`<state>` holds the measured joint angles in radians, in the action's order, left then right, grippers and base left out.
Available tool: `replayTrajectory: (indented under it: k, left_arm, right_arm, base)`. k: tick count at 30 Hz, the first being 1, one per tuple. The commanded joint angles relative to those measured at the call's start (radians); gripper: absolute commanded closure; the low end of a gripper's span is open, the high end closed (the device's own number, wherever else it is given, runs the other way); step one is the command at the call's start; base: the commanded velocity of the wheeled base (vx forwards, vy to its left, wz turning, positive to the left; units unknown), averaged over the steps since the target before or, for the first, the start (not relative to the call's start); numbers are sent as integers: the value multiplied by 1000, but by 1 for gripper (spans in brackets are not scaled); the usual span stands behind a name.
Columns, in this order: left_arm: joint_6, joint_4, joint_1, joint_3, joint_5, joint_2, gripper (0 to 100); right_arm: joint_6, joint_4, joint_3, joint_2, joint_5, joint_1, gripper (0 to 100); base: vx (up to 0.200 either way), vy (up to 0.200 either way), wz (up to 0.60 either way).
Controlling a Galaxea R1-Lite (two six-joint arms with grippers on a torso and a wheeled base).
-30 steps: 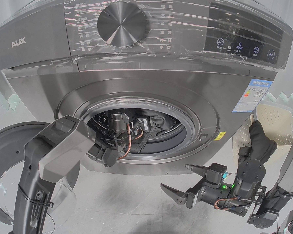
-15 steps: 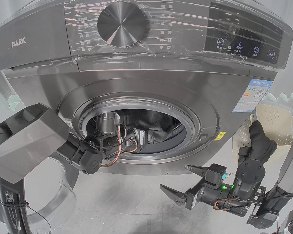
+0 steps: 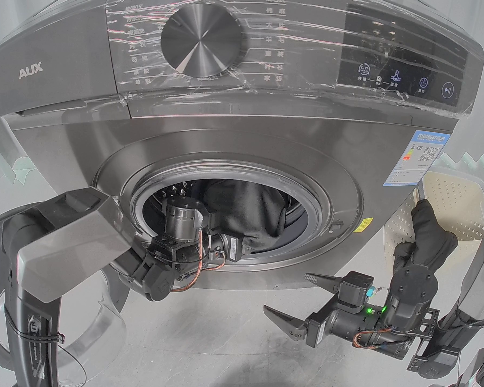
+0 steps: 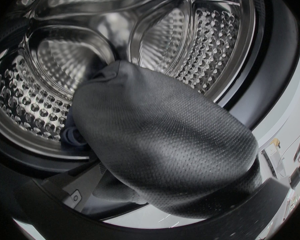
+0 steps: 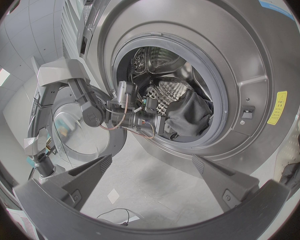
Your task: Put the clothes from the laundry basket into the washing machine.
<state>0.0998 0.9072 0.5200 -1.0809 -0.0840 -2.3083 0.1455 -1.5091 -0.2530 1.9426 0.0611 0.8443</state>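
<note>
1. Since half a second ago the left arm's wrist has drawn back toward the door lip, and the dark garment [image 3: 247, 216] now bulges higher in the opening. The right arm has not shifted.
2. Largest, the washing machine [image 3: 242, 135] stands with its door [image 3: 5, 275] swung open to the left. The dark garment sits only at the mouth of the drum [image 4: 50, 60].
3. At the machine's right is the laundry basket [image 3: 460, 200], with a second garment [image 3: 427, 240] hanging over its rim.
4. At the mouth, the left claw [image 5: 164, 126] is under the cloth. The one finger [image 4: 85, 185] that shows stands far out, so I judge it spread, with the cloth draped rather than pinched.
5. Low before the machine and near the basket, the right claw [image 3: 287, 295] hangs wide open and empty.
6. The step in hand, I judge, is dropping off this garment. The next move calls for shedding the cloth deeper inside before withdrawing, or it may drag out.
</note>
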Motion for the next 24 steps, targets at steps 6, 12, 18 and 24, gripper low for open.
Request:
replayTrajectory:
  k: [6,12,18,24]
  left_arm:
    - [1,-7,-2,-39,7,-72,100]
    - [12,-5,-2,-74,7,-80,100]
    - [89,5,-17,-261,79,-112,100]
    - [110,50,-58,-472,130,-194,100]
  right_arm:
    - [0,0,-2,1,0,1,0]
    - [0,0,-3,1,0,1,0]
    - [0,0,-6,1,0,3,0]
    - [0,0,-8,1,0,7,0]
  base:
    - [0,0,0]
    - [0,0,0]
    - [0,0,0]
    - [0,0,0]
